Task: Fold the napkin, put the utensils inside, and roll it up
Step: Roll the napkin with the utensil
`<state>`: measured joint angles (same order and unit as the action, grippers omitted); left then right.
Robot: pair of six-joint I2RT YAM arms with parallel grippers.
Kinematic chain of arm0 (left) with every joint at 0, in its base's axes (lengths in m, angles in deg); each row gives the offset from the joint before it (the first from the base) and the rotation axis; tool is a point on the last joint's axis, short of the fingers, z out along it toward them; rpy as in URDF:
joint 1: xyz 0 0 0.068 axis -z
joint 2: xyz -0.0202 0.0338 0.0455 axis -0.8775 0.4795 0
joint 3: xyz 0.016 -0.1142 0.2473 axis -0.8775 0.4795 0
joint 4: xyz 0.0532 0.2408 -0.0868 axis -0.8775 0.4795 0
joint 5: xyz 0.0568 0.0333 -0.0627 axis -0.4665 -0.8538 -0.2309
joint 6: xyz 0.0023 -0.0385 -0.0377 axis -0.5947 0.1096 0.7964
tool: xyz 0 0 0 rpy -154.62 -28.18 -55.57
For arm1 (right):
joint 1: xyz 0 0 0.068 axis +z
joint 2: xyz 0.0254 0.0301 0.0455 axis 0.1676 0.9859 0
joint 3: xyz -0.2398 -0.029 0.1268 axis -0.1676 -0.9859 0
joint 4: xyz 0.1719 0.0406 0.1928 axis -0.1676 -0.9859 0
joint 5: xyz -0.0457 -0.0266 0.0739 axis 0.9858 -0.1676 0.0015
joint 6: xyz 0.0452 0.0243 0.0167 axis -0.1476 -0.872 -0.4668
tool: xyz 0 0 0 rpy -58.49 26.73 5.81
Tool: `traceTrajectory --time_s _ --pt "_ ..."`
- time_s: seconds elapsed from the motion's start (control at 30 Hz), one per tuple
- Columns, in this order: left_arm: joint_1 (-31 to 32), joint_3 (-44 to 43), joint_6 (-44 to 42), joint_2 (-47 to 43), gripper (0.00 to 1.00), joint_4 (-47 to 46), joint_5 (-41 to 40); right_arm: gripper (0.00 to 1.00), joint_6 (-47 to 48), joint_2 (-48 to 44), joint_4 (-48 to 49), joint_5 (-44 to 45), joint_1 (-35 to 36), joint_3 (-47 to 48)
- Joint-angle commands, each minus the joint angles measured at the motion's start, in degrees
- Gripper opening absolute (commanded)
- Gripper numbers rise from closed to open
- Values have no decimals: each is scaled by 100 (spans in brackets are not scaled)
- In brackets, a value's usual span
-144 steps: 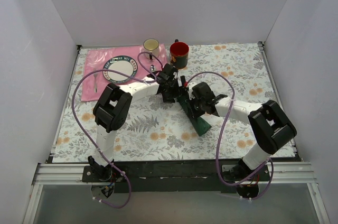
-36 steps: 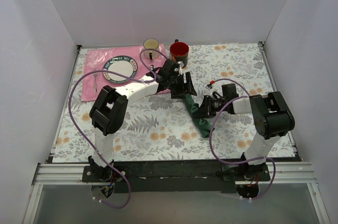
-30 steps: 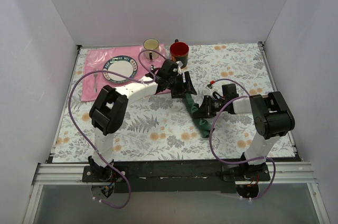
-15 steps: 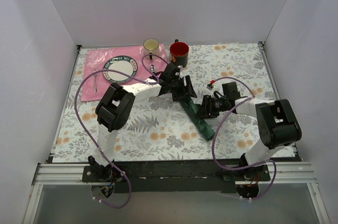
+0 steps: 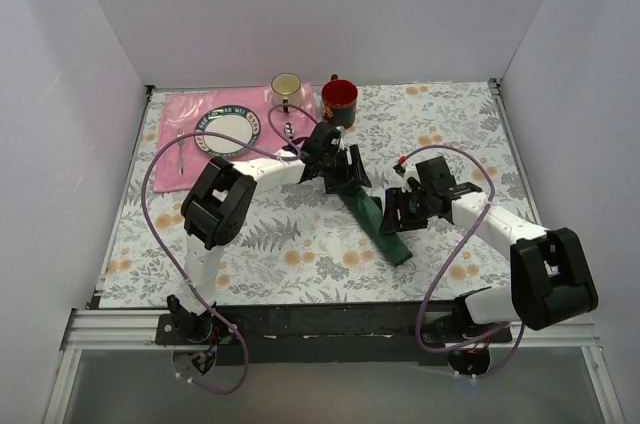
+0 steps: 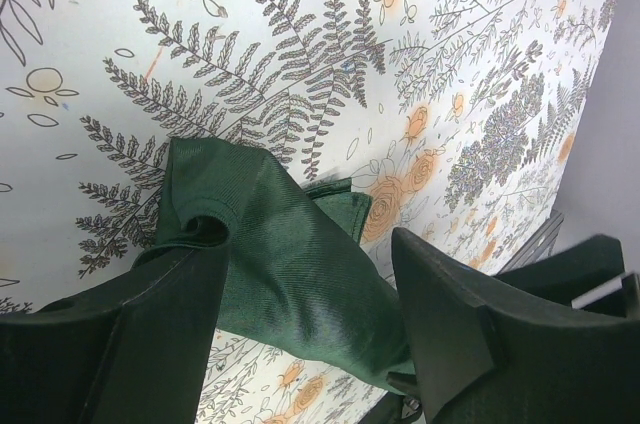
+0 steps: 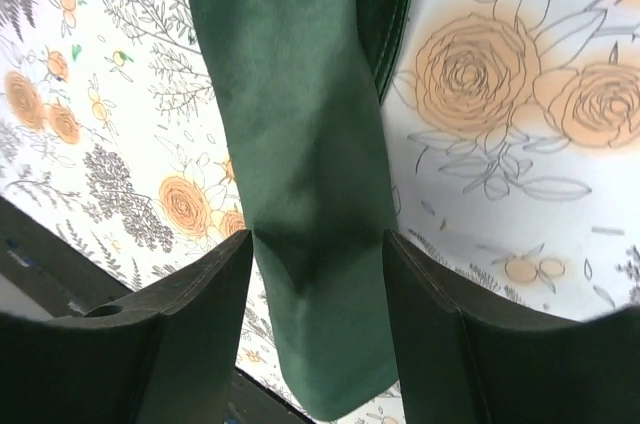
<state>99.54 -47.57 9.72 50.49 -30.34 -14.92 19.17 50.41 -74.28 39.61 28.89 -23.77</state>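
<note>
Napkin [image 5: 394,246], rolled into a slim dark green strip, is laid diagonally at frame centre in the top view. Vs. approx. 1 sec. earlier, right gripper [image 5: 393,218] is seen spread wider astride the roll's lower half, w/ its arm swung out toward lower right. Left gripper [image 5: 343,172], also spread, is kept over the upper end.

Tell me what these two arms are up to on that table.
Both arms are working on the dark green napkin, which lies as a long narrow roll slanting across the floral tablecloth. The left hand straddles its far end and the right hand its nearer part. Each has its fingers spread to either side of the cloth, not pinching it. No black-handled utensils show, and whether they are inside the roll cannot be seen. The plate and red mug sit apart near the far edge.
</note>
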Motion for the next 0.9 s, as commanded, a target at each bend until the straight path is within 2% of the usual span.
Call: traceTrajectory --time_s 0.0,0.17,0.33,0.47,0.57,0.63,0.73,0.87 --pt "-23 -41 -115 -72 65 137 -107 62 -169 -501 -635 701 299 -155" --pt "-31 -67 -133 -45 65 181 -98 62 -292 -932 -855 1070 317 -383" --pt "-31 -234 -185 -229 69 348 -54 55 -504 -836 -785 1123 317 -498" --pt "-84 -497 -168 -423 74 620 -28 51 -320 -862 -1161 1702 474 2" --pt "-163 -770 -80 -520 79 910 -45 54 -100 -784 -1339 2159 852 634" --pt "-224 -945 51 -555 83 1191 -133 62 198 -643 -1435 2587 1256 960" --pt "-487 -1008 341 -634 84 1517 -239 72 664 -327 -1287 3028 1757 1400" --pt "-743 -885 553 -871 85 1745 -318 77 1034 191 -935 3398 2223 1690"
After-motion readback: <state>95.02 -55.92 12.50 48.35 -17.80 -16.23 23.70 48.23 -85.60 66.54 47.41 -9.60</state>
